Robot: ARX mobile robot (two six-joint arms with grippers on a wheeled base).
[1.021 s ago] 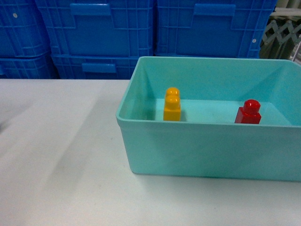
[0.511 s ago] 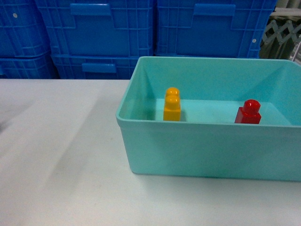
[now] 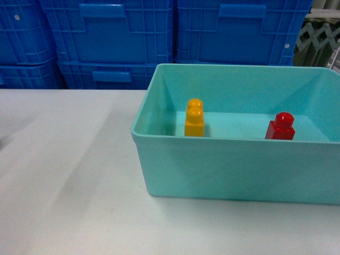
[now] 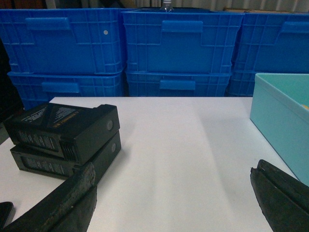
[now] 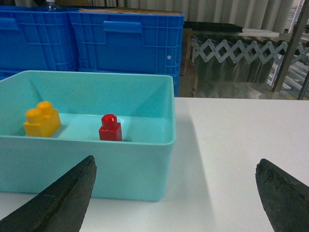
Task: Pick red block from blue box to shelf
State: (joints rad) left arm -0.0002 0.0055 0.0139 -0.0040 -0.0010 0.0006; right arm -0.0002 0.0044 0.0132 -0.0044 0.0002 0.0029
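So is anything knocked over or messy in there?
Nothing stands out. The red block and the yellow brick both stand upright, apart from each other, inside the blue box. Nothing looks spilled or broken.

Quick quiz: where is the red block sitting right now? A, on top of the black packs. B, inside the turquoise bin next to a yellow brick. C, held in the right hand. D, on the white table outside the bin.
B: the red block stands on the floor of the blue box, apart from the yellow brick, and the right hand is open outside it.
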